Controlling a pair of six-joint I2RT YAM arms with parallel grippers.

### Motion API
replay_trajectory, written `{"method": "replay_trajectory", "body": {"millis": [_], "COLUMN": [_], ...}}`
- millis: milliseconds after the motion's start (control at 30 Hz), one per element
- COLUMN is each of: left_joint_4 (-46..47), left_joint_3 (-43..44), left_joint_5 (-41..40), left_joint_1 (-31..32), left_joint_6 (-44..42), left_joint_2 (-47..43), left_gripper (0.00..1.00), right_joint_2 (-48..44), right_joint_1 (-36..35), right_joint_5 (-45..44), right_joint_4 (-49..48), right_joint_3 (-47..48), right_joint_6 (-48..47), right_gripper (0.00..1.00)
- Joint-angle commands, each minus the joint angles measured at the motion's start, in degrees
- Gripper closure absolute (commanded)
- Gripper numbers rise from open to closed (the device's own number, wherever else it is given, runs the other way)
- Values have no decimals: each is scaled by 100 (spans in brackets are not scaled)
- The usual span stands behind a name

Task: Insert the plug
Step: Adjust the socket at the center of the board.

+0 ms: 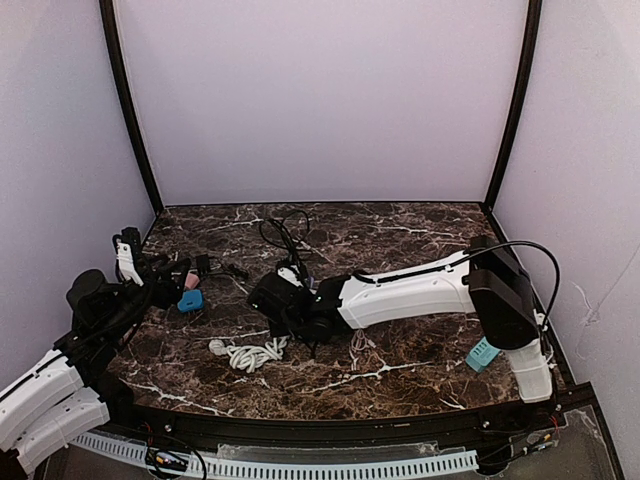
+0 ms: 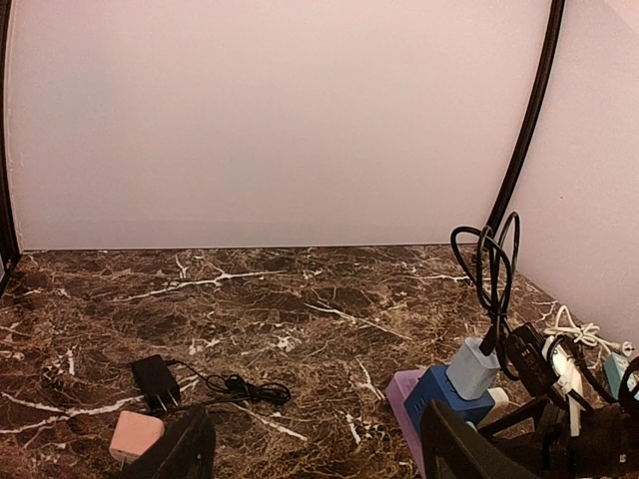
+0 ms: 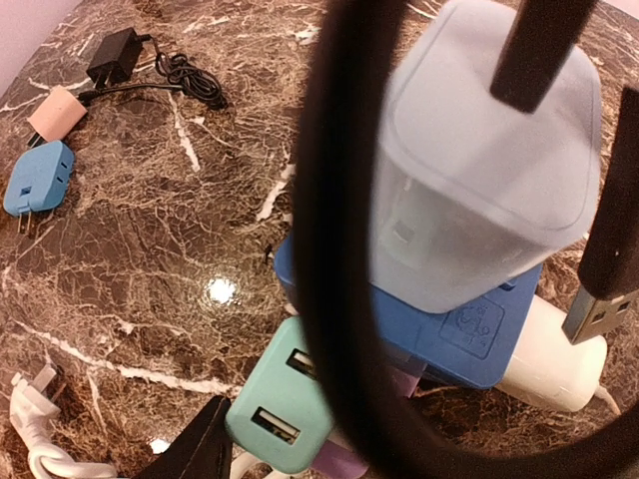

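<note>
A pale grey-blue charger plug (image 3: 489, 180) with a black cable (image 3: 344, 249) sits on top of a blue socket block (image 3: 459, 344). A teal USB charger (image 3: 285, 399) lies against the block, and a purple piece (image 2: 404, 394) lies under it. A loose USB plug (image 3: 597, 304) hangs at the right. My right gripper (image 1: 283, 296) is low over this cluster. Only its left finger (image 3: 195, 449) shows, touching the teal charger; the other is hidden. My left gripper (image 2: 315, 454) is open at the table's left, with bare marble between its fingers and the blue block (image 2: 444, 394) beside its right finger.
A black adapter (image 2: 155, 381), a pink plug (image 2: 135, 434) and a light blue plug (image 3: 38, 180) lie at the left. A white coiled cable (image 1: 250, 352) lies in front of the right gripper. A teal block (image 1: 482, 353) sits by the right arm's base.
</note>
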State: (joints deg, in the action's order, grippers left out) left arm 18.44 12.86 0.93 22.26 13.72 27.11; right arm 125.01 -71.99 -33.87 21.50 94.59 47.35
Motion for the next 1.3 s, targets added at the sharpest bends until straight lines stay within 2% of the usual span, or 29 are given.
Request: {"method": "replay_trajectory", "body": {"millis": [0,100,200,400,567,733,900,1000,1067,1200,1267], "left_joint_4": [133,140,142,114,113,81,30,-24,-412,-1401,-2094], "left_joint_3": [-99,-101,-105,-100,-99,-92,-76,-12,143,884,1456], "left_joint_5": [131,156,139,169,194,225,286,366,493,1004,1174], "left_joint_1": [-38,-38,-45,-55,-70,-104,-152,-235,-306,-387,-389], "left_joint_6": [93,96,97,106,105,111,105,3,-166,-1099,-2227], "left_joint_2": [-24,-12,0,37,55,66,68,22,-60,-11,166], "left_gripper": [28,28,28,28,28,28,29,29,29,30,29], "right_joint_2": [82,-55,-216,-330,-816,-1377,-1518,-1515,-1526,-1567,-1587], "right_joint_1": [62,134,181,290,512,801,1048,1202,1286,1327,1324], "right_joint_5": [9,5,-44,239,919,2074,3309,3593,3659,3694,3678], "right_joint_4": [221,224,196,2,-566,-1279,-1326,-1291,-1257,-1248,-1207], "right_joint_3": [139,-116,-326,-629,-1519,-2500,-2893,-2953,-2917,-2767,-2675], "right_joint_6": [54,159,14,-1140,-2246,-3674,-5029,-5388,-5416,-5369,-5319], "right_gripper": [48,52,61,74,80,80,78,78,75,66,60]}}
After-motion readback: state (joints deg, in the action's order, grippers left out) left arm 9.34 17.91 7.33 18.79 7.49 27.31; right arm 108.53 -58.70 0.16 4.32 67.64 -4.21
